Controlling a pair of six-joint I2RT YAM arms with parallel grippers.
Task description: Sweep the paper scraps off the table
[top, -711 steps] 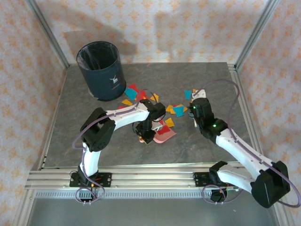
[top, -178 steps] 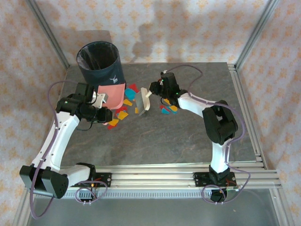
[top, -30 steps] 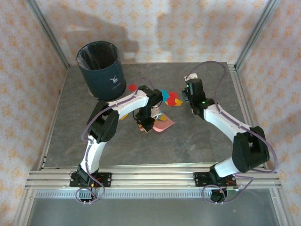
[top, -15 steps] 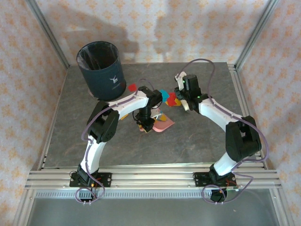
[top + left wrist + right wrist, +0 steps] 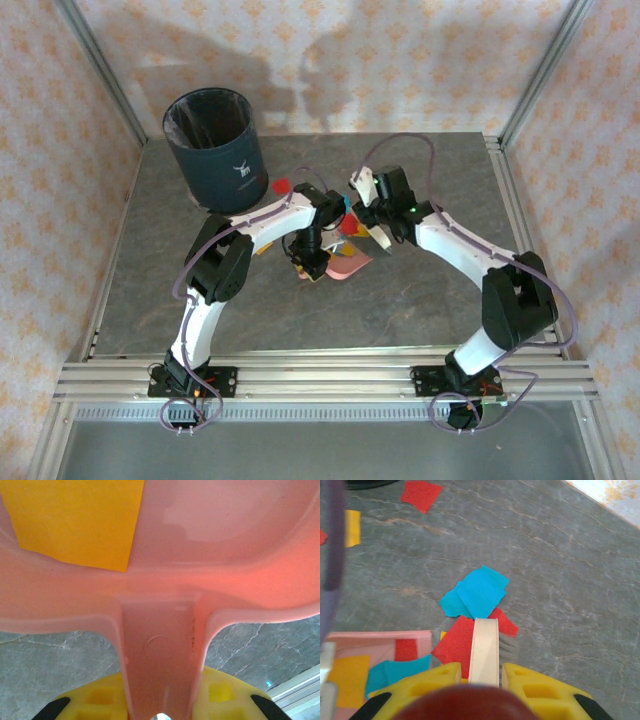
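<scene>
Left gripper (image 5: 159,702) is clamping tight on the handle of the pink dustpan (image 5: 225,555), with a yellow finger (image 5: 100,700) sitting on each side of the stem and no gap showing. Left arm (image 5: 250,225) is folding at the elbow, reaching forward to mid-table and pointing the wrist straight down. It's holding the pan low over the table (image 5: 570,580) with the mouth facing the right arm (image 5: 460,245); can't tell if the lip is touching. Right gripper (image 5: 481,675) is squeezing the cream handle of the brush (image 5: 485,645), closed hard on it, with grey bristles poking out just right of the handle. The right arm is arching in from the right side, elbow high and wrist angling down and left toward the pan. Paper scraps (image 5: 475,592): one orange-yellow piece is lying inside the pan right by the handle root. The right wrist view is also showing red, cyan and yellow pieces inside the pan. A red piece is sitting under the brush head, touching the pan edge, and a cyan one is overlapping it just beyond. Another red scrap and a yellow one are lying well apart, farther out toward the dark bin (image 5: 215,135), which is standing at the far left corner.
</scene>
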